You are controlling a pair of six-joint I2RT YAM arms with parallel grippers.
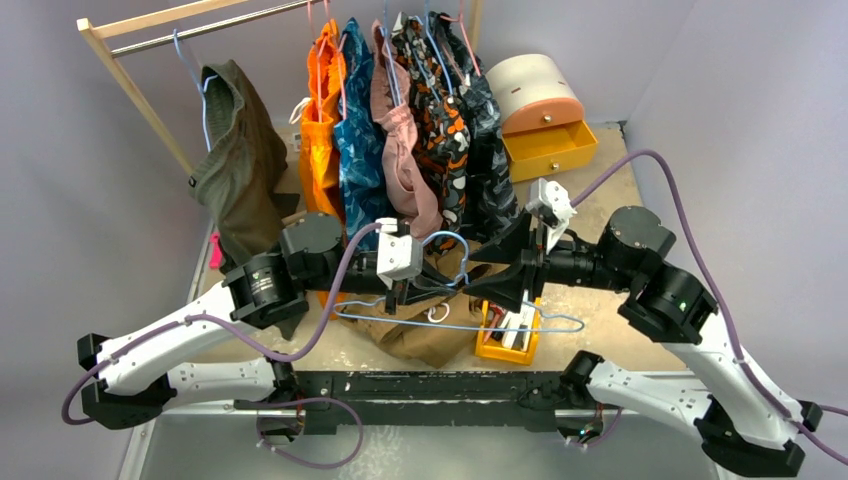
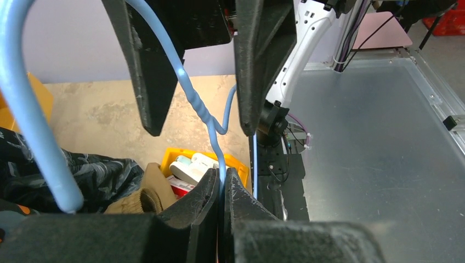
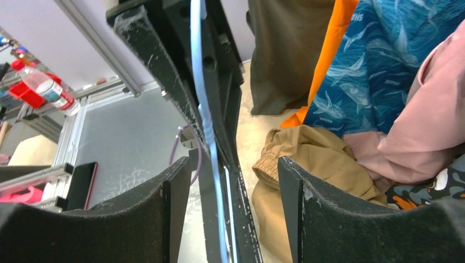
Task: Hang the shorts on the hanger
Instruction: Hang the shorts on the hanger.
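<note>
The bench (image 1: 610, 190) is being occupied near its front edge by the shorts (image 1: 425, 335), which are lying in a crumpled tan heap. The hanger (image 1: 470, 325) is being held over that heap, its long bar running across it. Its twisted neck is being pinched by the left claw (image 2: 222, 183), pressed tight on the wire. The right claw (image 3: 233, 164) is being held spread, one finger on either side of the wire.

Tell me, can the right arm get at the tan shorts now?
Probably yes: the right gripper is open, the shorts lie well below it, though the left gripper holding the hanger crowds it.
</note>
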